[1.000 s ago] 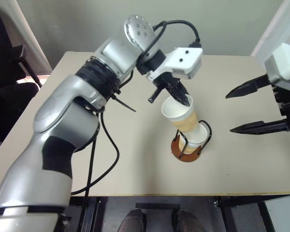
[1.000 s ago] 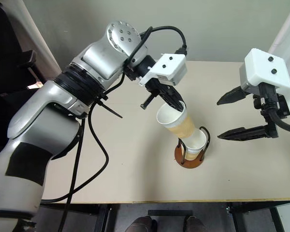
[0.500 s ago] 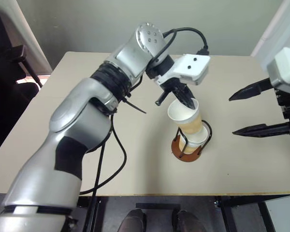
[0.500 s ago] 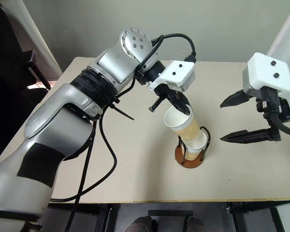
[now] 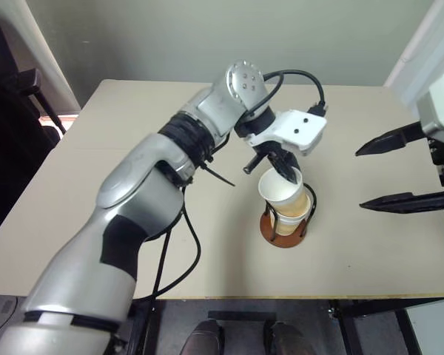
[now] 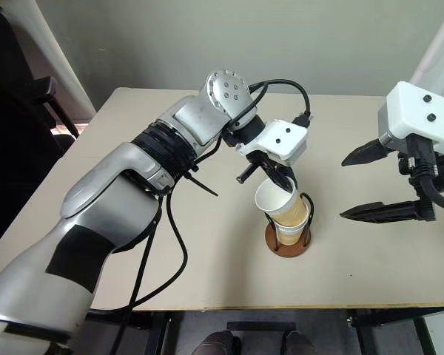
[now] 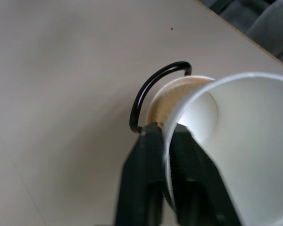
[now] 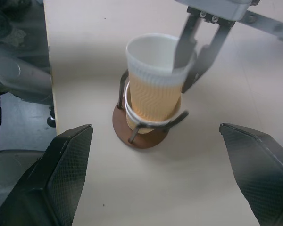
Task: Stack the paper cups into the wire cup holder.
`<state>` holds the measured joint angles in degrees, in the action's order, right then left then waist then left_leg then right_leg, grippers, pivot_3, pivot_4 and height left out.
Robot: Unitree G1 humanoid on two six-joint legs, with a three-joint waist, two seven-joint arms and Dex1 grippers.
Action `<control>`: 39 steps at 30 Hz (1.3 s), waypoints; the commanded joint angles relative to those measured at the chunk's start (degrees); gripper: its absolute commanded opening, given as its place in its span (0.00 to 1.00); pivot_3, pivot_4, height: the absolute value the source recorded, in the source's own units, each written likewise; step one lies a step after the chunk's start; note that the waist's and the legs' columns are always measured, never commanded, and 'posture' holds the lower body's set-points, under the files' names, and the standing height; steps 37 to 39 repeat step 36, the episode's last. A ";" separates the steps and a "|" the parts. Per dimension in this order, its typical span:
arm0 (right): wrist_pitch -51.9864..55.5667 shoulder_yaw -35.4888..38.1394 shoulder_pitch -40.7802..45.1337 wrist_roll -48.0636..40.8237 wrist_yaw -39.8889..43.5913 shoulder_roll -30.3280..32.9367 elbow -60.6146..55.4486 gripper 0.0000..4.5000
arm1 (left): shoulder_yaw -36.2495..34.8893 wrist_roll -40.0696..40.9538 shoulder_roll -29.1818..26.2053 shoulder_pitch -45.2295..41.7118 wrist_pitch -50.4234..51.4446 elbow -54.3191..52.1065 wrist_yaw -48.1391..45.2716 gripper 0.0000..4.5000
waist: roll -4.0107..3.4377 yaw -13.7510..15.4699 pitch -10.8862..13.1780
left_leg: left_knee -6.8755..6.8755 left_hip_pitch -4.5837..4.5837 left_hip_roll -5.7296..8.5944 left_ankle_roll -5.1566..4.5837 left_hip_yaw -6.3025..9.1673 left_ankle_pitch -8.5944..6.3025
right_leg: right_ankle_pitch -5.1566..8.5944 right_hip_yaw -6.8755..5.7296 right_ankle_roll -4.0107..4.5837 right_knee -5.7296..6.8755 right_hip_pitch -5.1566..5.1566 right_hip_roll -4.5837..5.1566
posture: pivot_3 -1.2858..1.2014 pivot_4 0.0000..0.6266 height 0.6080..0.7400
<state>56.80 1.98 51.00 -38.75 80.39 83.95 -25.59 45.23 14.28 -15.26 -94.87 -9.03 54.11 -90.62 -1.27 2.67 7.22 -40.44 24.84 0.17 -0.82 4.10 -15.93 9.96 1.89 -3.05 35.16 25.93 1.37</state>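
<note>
The wire cup holder [image 5: 269, 232] stands mid-table on its reddish-brown disc, black wire loops [image 7: 155, 82] upright. A tan paper cup [image 8: 132, 112] sits inside it, and a second paper cup [image 5: 280, 195] is nested into that one, standing tall above the wires. My left gripper [image 5: 287, 178] reaches down from above; one black finger is inside this upper cup's white rim [image 7: 236, 80] and the other outside, shut on its wall. My right gripper [image 6: 342, 189] hangs open to the right of the holder, well apart from it, with nothing between its fingers.
The beige table [image 5: 96, 185] has bare surface all round the holder, and its front edge runs close below the holder. A dark chair [image 5: 7, 111] stands off the table's left side. A black cable [image 5: 179, 244] loops from my left arm.
My left arm moved right and down, bringing the cup from a tilt above the holder to upright and deeper in the cup below. The right gripper stayed in place.
</note>
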 commanded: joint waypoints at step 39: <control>-11.17 1.26 -17.34 7.99 -14.55 -17.07 12.15 1.00 | -57.43 9.63 -27.84 53.95 45.61 -44.58 29.75 0.93 | -0.11 -0.85 -0.08 | -0.24 -1.55 0.09 -0.04 -0.23 0.16 | 0.11 0.35 0.08 0.71 -1.13 -0.13 | 0.52 0.24 1.00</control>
